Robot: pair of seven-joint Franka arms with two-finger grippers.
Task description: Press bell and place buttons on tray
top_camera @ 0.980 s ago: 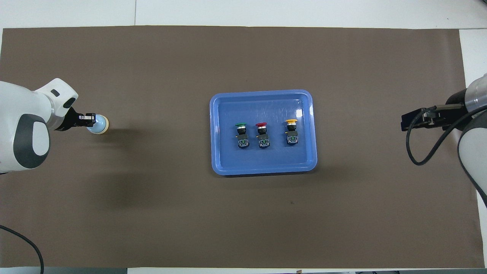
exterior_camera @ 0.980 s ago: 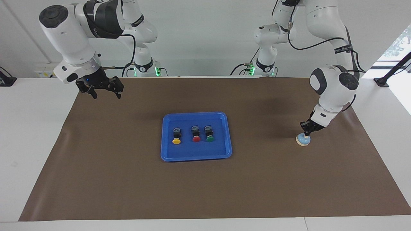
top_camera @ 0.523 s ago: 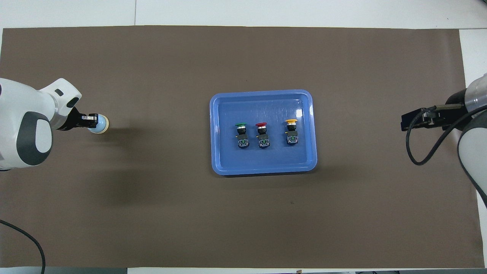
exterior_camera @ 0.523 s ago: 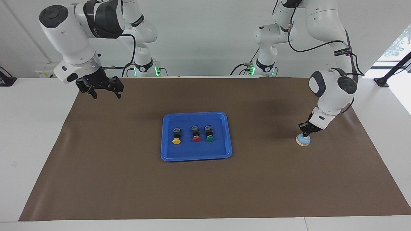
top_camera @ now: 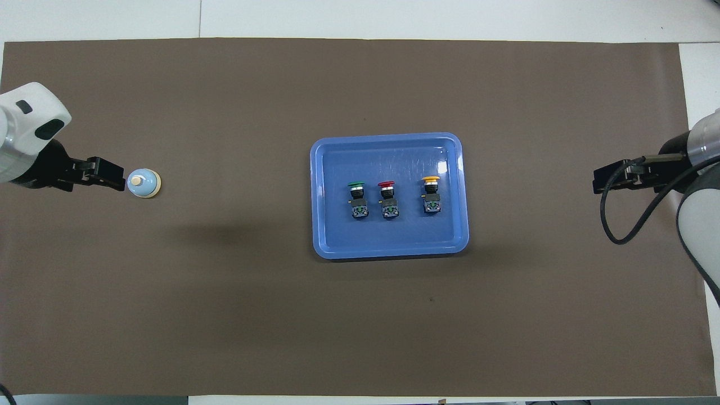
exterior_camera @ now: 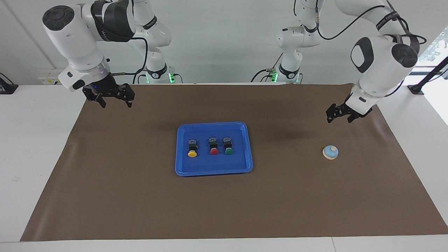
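The left gripper (exterior_camera: 339,117), jaws apart, hung right of frame above the small light-blue domed bell (exterior_camera: 330,152); the right gripper (exterior_camera: 114,101) waited upper left, jaws apart.

No readable text

Small markings are seen on the arms' dark bands, but no word, number, brand or sign can be made out anywhere.

One camera sits high across the tabletop (exterior_camera: 224,210) and looks back at the robots. The other looks steeply down from above them. Both see the whole brown mat (top_camera: 225,315).
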